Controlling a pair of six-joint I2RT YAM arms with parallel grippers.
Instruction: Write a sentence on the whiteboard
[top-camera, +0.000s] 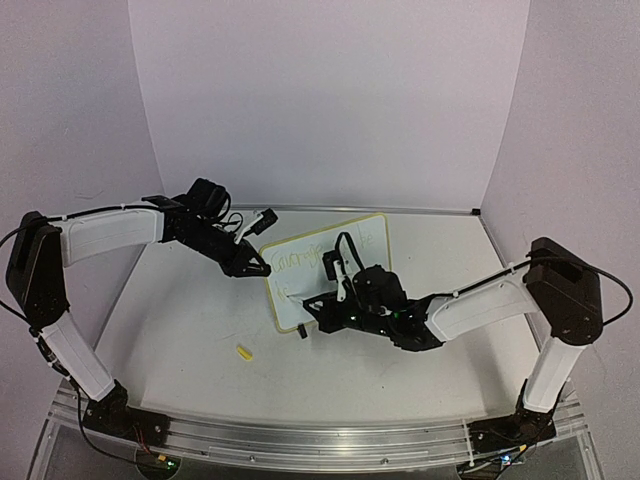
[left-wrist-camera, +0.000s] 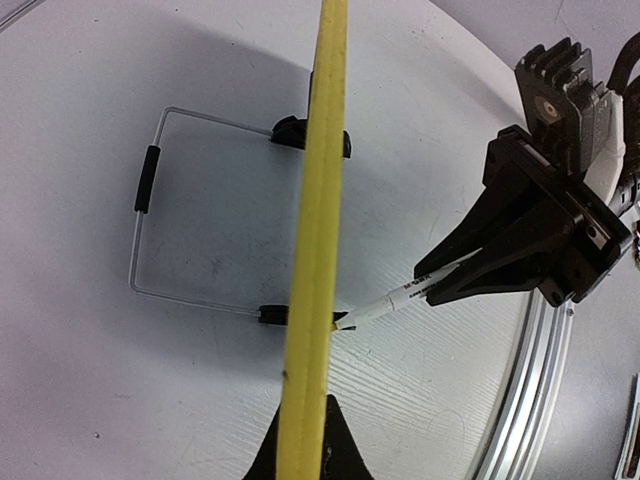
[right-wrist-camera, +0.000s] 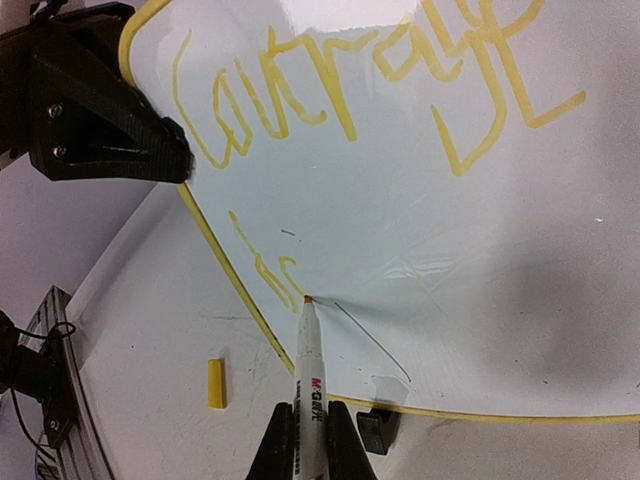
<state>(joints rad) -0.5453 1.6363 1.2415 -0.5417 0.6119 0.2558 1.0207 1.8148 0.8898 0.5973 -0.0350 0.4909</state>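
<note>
The whiteboard (top-camera: 330, 262) stands tilted at mid-table, its yellow frame (left-wrist-camera: 318, 200) edge-on in the left wrist view. My left gripper (top-camera: 256, 268) (left-wrist-camera: 303, 425) is shut on the frame's left edge and appears in the right wrist view as a black block (right-wrist-camera: 105, 120). On the whiteboard face (right-wrist-camera: 450, 260) the sentence reads roughly "Courage" (right-wrist-camera: 330, 95) in yellow, with a short second line (right-wrist-camera: 270, 265) begun below. My right gripper (right-wrist-camera: 310, 445) (top-camera: 322, 303) (left-wrist-camera: 470, 275) is shut on a white marker (right-wrist-camera: 310, 375) (left-wrist-camera: 385, 305), whose tip touches the board at the second line's end.
A small yellow marker cap (top-camera: 243, 352) (right-wrist-camera: 216, 383) lies on the table in front of the board. A wire stand (left-wrist-camera: 145, 180) juts out behind the board, joined at black clip feet (left-wrist-camera: 290, 130) (right-wrist-camera: 375, 428). An aluminium rail (top-camera: 320, 440) runs along the near edge.
</note>
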